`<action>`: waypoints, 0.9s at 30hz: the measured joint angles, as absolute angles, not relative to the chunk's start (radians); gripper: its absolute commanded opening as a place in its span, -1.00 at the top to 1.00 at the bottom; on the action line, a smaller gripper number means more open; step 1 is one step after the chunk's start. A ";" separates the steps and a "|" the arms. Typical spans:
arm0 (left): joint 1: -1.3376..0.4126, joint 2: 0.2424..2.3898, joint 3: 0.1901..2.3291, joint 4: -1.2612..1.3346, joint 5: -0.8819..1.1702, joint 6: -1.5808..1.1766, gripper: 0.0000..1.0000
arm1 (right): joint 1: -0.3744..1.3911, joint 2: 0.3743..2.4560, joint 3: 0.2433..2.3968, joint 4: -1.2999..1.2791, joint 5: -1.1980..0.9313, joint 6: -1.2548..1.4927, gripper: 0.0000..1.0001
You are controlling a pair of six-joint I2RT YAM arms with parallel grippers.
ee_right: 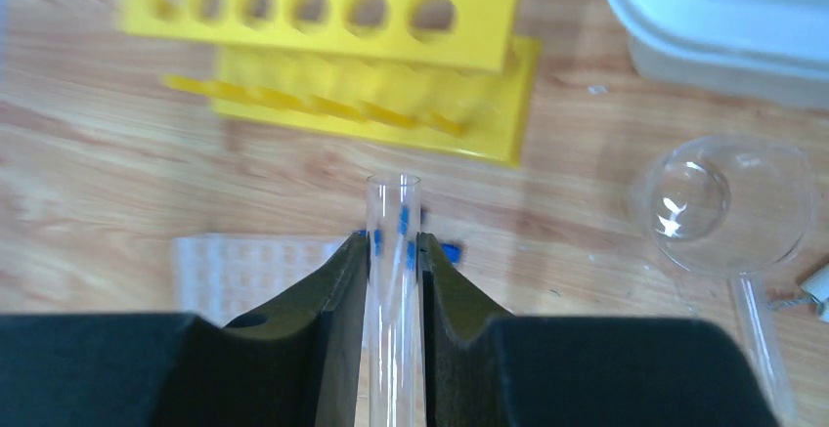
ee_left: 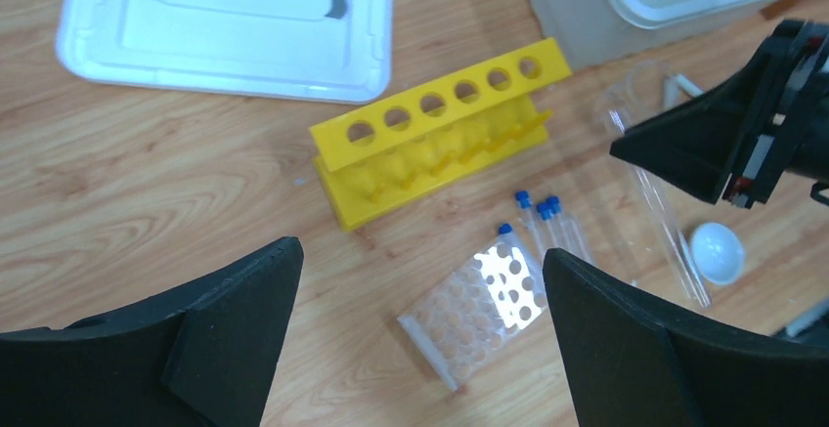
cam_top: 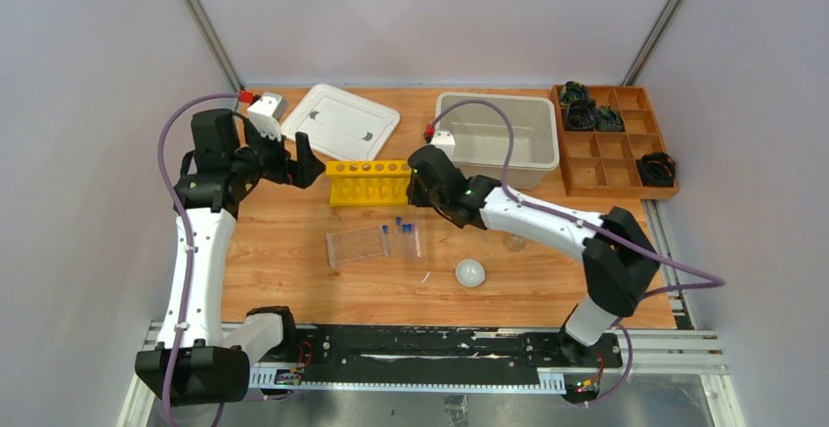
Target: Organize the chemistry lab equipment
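Obs: right end effector (ee_right: 393,243) clenched on a clear glass tube (ee_right: 393,202), open mouth past the fingertips, near the yellow rack (ee_right: 323,7). The left end effector (ee_left: 420,251) is spread wide, holding nothing. Risk: smooth glass (narrow pinch) may slip or tilt, miss a hole, nudge the rack along the bench (ee_right: 98,153).

Overhead plus wrists, sharing yellow rack (cam_top: 369,182)

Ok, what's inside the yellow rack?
Nothing: all six holes of the yellow rack look empty. The right gripper holds a glass tube apart from it. The rack's base under the top plate is partly hidden.
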State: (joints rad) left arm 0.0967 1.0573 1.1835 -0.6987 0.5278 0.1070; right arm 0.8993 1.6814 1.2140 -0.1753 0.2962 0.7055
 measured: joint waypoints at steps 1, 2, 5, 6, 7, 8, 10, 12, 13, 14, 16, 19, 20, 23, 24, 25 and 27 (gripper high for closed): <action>0.097 1.054 1.184 -0.704 0.553 0.102 -1.00 | 0.903 1.642 1.214 -0.162 0.295 0.708 1.00; 0.097 1.050 1.182 -0.708 0.585 0.096 -1.00 | 0.905 1.615 1.214 -0.150 0.295 0.709 1.00; 0.090 1.034 1.174 -0.715 0.668 0.081 -1.00 | 0.919 1.562 1.238 -0.124 0.295 0.710 1.00; 0.084 1.028 1.170 -0.715 0.691 0.076 -1.00 | 0.926 1.558 1.256 -0.110 0.295 0.709 1.00; 0.074 1.019 1.165 -0.716 0.720 0.069 -1.00 | 0.932 1.559 1.273 -0.096 0.296 0.705 1.00; 0.063 1.013 1.161 -0.719 0.743 0.065 -1.00 | 0.942 1.560 1.298 -0.081 0.297 0.698 1.00; 0.037 1.003 1.152 -0.720 0.792 0.051 -1.00 | 0.960 1.568 1.345 -0.058 0.299 0.683 1.00; 0.021 0.999 1.145 -0.723 0.833 0.040 -0.96 | 0.979 1.583 1.402 -0.032 0.299 0.672 1.00; 0.017 0.999 1.141 -0.723 0.850 0.036 -0.94 | 0.990 1.594 1.434 -0.014 0.300 0.666 1.00; 0.016 0.999 1.135 -0.722 0.862 0.032 -0.92 | 0.999 1.602 1.457 0.003 0.299 0.662 1.00; 0.007 0.999 1.121 -0.722 0.881 0.025 -0.84 | 1.016 1.620 1.497 0.037 0.300 0.657 1.00; -0.014 1.000 1.101 -0.727 0.907 0.021 -0.72 | 1.034 1.650 1.536 0.068 0.301 0.655 1.00; -0.018 1.002 1.097 -0.731 0.917 0.020 -0.68 | 1.038 1.661 1.547 0.072 0.302 0.654 1.00; -0.022 1.008 1.093 -0.733 0.943 0.016 -0.50 | 1.051 1.695 1.580 0.085 0.304 0.653 1.00; -0.022 1.011 1.093 -0.733 0.951 0.016 -0.45 | 1.055 1.704 1.583 0.091 0.305 0.653 1.00; -0.022 1.013 1.093 -0.733 0.956 0.015 -0.40 | 1.059 1.709 1.585 0.092 0.305 0.653 1.00; -0.023 1.021 1.093 -0.733 0.964 0.016 -0.26 | 1.065 1.716 1.585 0.099 0.307 0.653 1.00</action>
